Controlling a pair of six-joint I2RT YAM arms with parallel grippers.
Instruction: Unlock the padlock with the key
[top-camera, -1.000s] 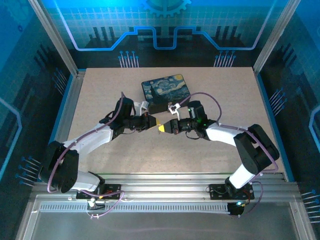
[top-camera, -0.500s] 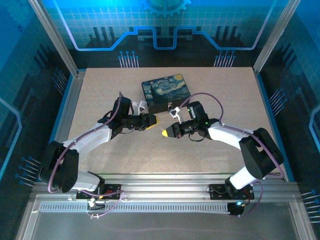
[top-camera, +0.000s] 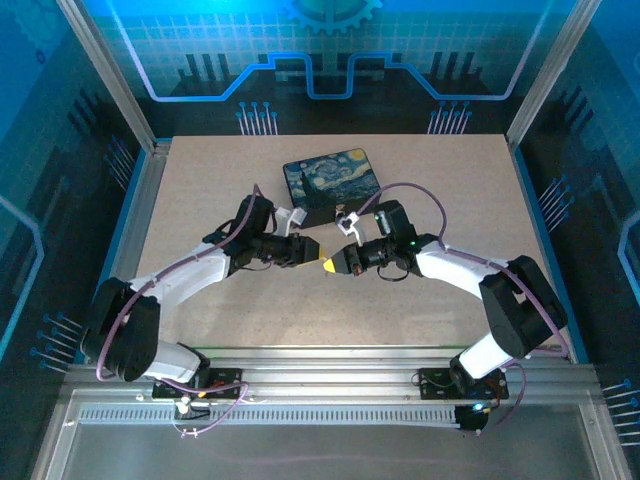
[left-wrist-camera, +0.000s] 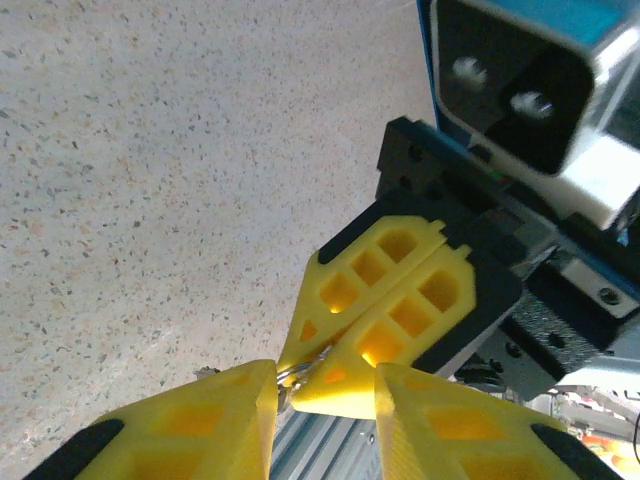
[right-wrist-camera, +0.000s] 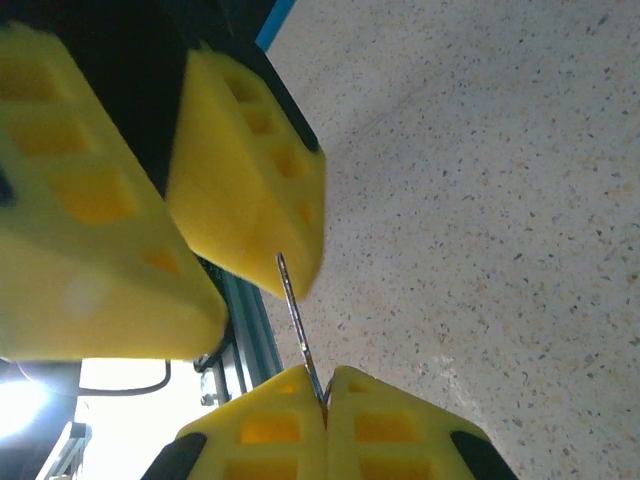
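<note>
- You'll find the key (right-wrist-camera: 298, 335) pinched at one end between the tips of the right claw (right-wrist-camera: 325, 388). It is a thin grey strip of metal standing out from them.
- The key's free end reaches up to the lower edge of one yellow finger (right-wrist-camera: 255, 170) of the left claw. From the right wrist view you cannot tell whether it touches that finger or just passes beside it.
- Your right claw is pressed together on the key, its two yellow fingers meeting with no gap.
- Your left claw (top-camera: 308, 249) stands narrowly parted, with a slim gap between its fingers. In the left wrist view the pointed tip of the right claw aims into that gap, and a glint of metal shows just beside one left finger. You cannot tell that the left claw grips anything.
- From above, the two claws meet tip to tip over the middle of the desk (top-camera: 200, 180), the left arm reaching in from the left and the right arm from the right.
- A dark box with a swirling blue-and-yellow painting (top-camera: 332, 180) lies on the desk just behind the claws, towards the far side.
</note>
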